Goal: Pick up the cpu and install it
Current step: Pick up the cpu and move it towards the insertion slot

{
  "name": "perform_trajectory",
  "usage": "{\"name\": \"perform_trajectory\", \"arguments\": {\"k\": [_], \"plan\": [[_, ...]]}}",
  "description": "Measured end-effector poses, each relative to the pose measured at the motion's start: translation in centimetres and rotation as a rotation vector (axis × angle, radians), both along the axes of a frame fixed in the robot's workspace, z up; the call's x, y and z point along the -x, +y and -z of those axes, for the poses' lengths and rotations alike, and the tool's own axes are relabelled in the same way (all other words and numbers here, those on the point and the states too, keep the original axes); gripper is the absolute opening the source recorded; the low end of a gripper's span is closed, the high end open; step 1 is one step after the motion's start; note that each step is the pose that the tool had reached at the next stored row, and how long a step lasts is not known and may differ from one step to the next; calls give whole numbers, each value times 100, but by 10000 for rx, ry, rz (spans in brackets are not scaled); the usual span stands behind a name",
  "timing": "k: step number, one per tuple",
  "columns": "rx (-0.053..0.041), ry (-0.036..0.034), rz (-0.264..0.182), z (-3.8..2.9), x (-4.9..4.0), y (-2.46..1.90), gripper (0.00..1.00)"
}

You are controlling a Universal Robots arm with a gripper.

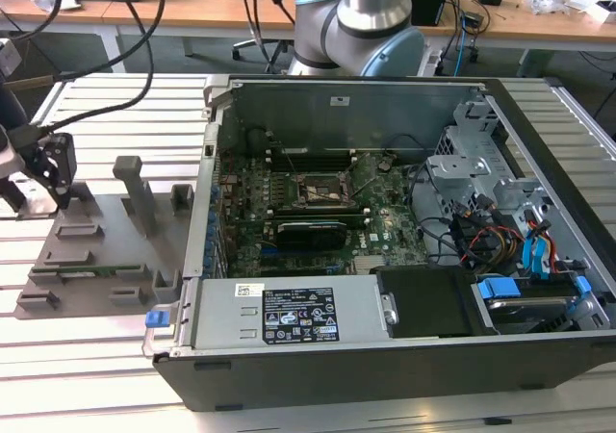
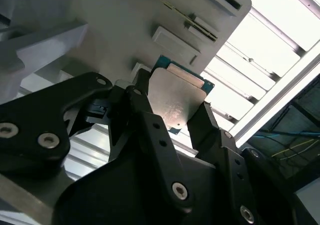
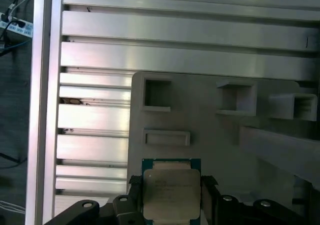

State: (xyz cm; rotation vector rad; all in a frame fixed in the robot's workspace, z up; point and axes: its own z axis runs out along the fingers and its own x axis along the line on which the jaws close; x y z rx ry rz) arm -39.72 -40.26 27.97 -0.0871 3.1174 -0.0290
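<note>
- First wrist view: the cpu (image 3: 171, 192) lies lid-up between the black fingers (image 3: 209, 187) of the claw (image 3: 171, 195), one finger on each of two opposite edges. The claw is closed to the chip's width and has hold of it.
- The grey plate (image 3: 200, 120) with its empty pockets lies under the chip, on the slatted table (image 3: 150, 35). The chip is clear of the plate.
- Second wrist view: the same grip. The pale lid faces the camera, a thin green edge shows beyond it, and the fingers (image 2: 145, 110) are touching the sides.
- Exterior view: the claw (image 1: 53, 168) hangs over the plate (image 1: 96, 250), at 9 o'clock from the open case (image 1: 337, 356) and well apart from it.
- The socket (image 1: 322, 191) sits inside the case, toward 10 o'clock from its middle.
- The arm (image 1: 366, 14) stands at 12 o'clock.
- Handling, as a judgement: the chip looks light, thin and stiff.
- The metal lid is smooth and likely to slip, so squeezing the faces would give little purchase.
- The underside contacts are likely fragile.
- Hold it by the board's opposite edges, as the claw does here, and keep it level. A tilt in so thin a grip could let it pivot.
</note>
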Motion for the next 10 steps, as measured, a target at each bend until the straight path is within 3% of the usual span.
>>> {"name": "perform_trajectory", "arguments": {"k": [3,10], "plan": [[13,0,0,-82,0,0,55],[27,0,0,-206,0,0,55]]}}
